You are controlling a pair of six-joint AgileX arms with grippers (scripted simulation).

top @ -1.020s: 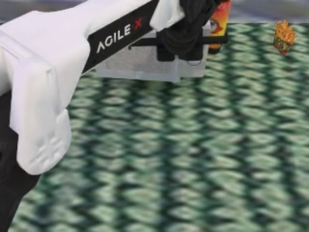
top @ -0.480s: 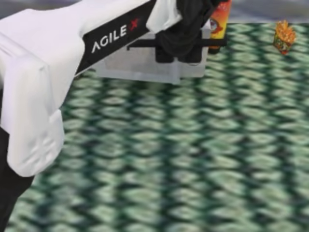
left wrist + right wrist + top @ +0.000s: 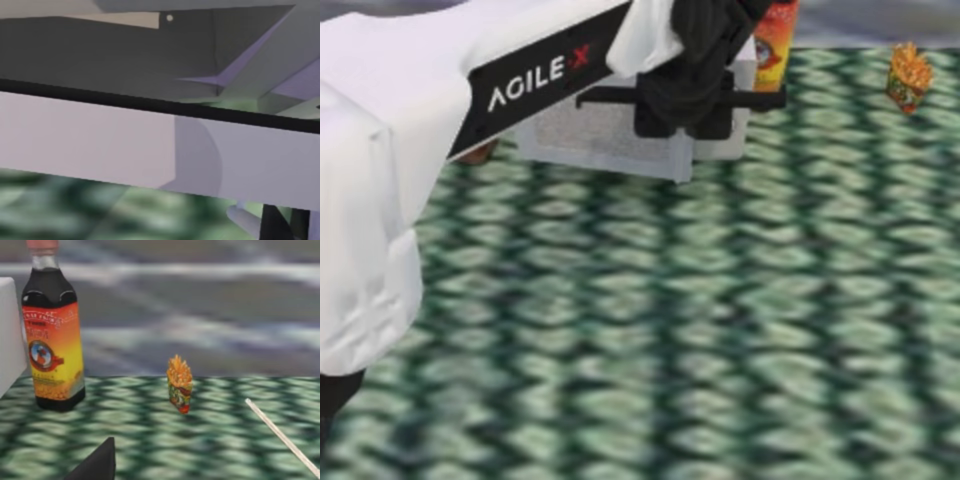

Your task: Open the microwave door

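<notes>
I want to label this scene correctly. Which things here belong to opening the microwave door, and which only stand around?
Job: microwave; microwave door; left gripper, at the door's handle edge.

Standing around: sauce bottle; fries carton; thin stick.

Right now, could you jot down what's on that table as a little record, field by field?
surface: green patterned tablecloth
main item: microwave at the far edge, left of centre
door: microwave door with mesh window, swung slightly out at its right edge
working arm: left arm, left claw at the door's handle edge
right arm: not visible from above
bottle: sauce bottle upright, just right of the microwave
small item: fries carton far right, apart from the bottle
</notes>
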